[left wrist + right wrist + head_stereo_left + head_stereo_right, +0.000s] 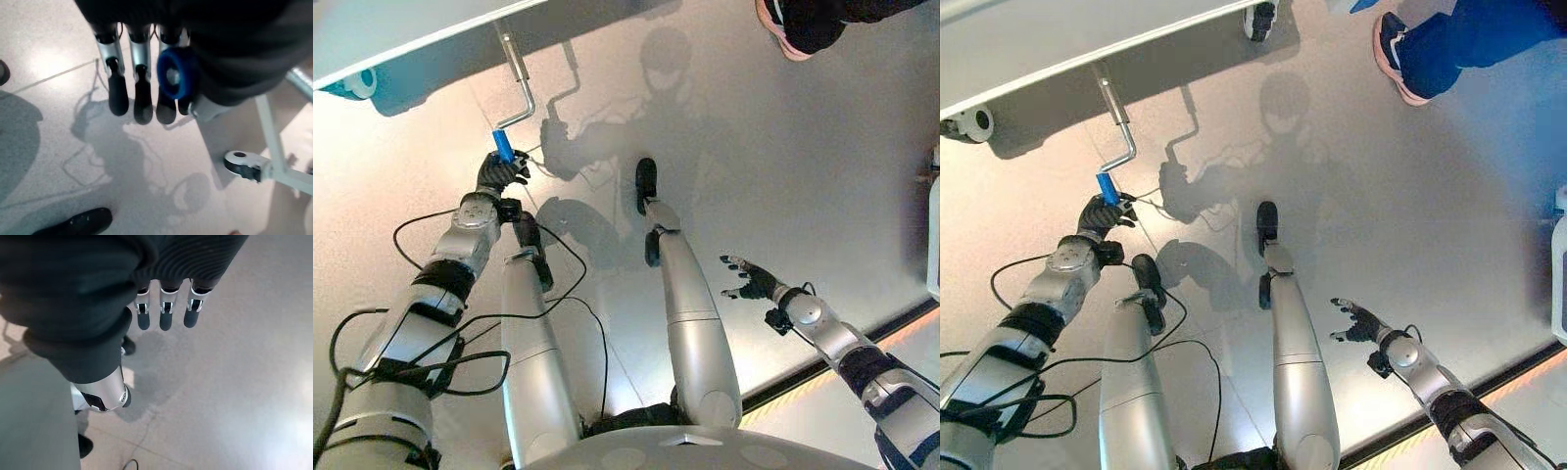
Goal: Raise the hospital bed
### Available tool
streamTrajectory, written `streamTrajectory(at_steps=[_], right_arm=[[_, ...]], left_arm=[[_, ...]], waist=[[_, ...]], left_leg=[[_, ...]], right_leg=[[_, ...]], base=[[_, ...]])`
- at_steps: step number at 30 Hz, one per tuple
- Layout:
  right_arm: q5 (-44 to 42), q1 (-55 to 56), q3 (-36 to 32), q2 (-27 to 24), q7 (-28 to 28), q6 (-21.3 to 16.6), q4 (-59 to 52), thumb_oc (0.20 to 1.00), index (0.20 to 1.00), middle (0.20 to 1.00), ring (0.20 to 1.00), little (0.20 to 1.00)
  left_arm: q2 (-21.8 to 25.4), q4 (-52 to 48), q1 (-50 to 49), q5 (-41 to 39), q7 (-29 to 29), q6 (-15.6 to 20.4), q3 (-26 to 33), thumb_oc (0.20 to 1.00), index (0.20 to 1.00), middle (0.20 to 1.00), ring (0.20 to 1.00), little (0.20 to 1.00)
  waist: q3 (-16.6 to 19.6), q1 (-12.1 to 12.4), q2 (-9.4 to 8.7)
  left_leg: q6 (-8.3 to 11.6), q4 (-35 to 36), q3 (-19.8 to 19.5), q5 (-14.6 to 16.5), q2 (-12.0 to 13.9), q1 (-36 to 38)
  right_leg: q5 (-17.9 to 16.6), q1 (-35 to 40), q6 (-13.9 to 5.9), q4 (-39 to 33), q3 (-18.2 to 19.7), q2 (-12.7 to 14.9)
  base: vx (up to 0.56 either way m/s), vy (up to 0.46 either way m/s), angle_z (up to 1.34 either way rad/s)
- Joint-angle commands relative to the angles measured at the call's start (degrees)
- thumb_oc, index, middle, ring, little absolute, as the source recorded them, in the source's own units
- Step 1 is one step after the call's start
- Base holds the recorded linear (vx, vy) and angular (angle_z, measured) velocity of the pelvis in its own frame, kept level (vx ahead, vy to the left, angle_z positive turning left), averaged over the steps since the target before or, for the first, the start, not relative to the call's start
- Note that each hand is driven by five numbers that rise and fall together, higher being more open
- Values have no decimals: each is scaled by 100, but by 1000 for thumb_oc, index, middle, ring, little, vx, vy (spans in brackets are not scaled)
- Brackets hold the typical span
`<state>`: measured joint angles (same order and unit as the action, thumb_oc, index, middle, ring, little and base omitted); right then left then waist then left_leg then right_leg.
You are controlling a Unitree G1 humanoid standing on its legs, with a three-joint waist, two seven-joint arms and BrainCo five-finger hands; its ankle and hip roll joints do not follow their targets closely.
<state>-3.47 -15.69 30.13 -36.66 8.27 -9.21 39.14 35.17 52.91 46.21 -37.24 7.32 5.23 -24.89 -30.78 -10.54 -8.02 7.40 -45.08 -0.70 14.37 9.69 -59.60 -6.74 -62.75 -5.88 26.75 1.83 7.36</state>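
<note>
The hospital bed's pale frame (401, 29) runs across the upper left. From it a bent metal crank rod (519, 73) reaches down to a blue grip (502, 145). My left hand (499, 174) is curled round the lower part of that grip; from the wrist, the grip's round blue end (172, 73) sits between my fingers (142, 98) and the palm. My right hand (751, 281) hangs over bare floor at the lower right, far from the crank. It holds nothing, and its fingers (164, 316) are straight and spread.
A bed caster (977, 122) stands at the left end of the frame, another caster (1260, 18) at the top. A person's shoe and blue trouser leg (1396, 44) are at the upper right. A white object (933, 235) is at the right edge, a dark floor strip (842, 362) below it.
</note>
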Motion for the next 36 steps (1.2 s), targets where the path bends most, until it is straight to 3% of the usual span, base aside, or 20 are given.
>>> streamTrajectory(at_steps=[1, 10, 21, 26, 36], right_arm=[[-243, 78, 264, -101, -16, 56, 142, 1000, 1000, 1000, 1000, 1000], [-333, -5, 368, -129, -60, 21, 228, 1000, 1000, 1000, 1000, 1000], [-276, -190, 529, -233, -78, 37, 227, 1000, 1000, 1000, 1000, 1000], [-192, -296, 592, -334, -99, 68, 184, 1000, 1000, 1000, 1000, 1000], [-16, -345, 622, -430, -190, 105, 158, 1000, 1000, 1000, 1000, 1000]], left_arm=[[676, 73, 1085, 91, 336, 362, 209, 200, 200, 200, 200, 200], [235, 100, 1321, 311, 382, 372, -104, 200, 200, 200, 200, 200], [-341, -800, 1361, 532, 358, 499, -681, 200, 200, 200, 200, 200], [-825, -1037, 1534, 685, 337, 526, -958, 200, 200, 200, 200, 200], [-1369, -2069, 1408, 80, 76, 705, -1450, 200, 200, 200, 200, 200]], waist=[[99, -12, -444], [99, -132, -447], [99, -232, -427], [99, -314, -407], [99, -397, -336]], left_leg=[[-132, -62, 123, 17, -64, 404], [-50, 348, 195, -223, -2, 494], [47, 844, 251, -516, 124, 695], [109, 1073, 263, -655, 175, 788], [147, 1307, 314, -734, 225, 1020]], right_leg=[[506, 204, -731, 192, 772, 611], [511, 55, -693, 253, 780, 534], [554, -76, -624, 374, 812, 382], [573, -119, -599, 411, 830, 317], [601, -178, -561, 528, 895, 203]], base=[[19, -56, -5], [13, -68, -2], [3, -67, -4], [0, -79, -7], [0, -25, -2]])
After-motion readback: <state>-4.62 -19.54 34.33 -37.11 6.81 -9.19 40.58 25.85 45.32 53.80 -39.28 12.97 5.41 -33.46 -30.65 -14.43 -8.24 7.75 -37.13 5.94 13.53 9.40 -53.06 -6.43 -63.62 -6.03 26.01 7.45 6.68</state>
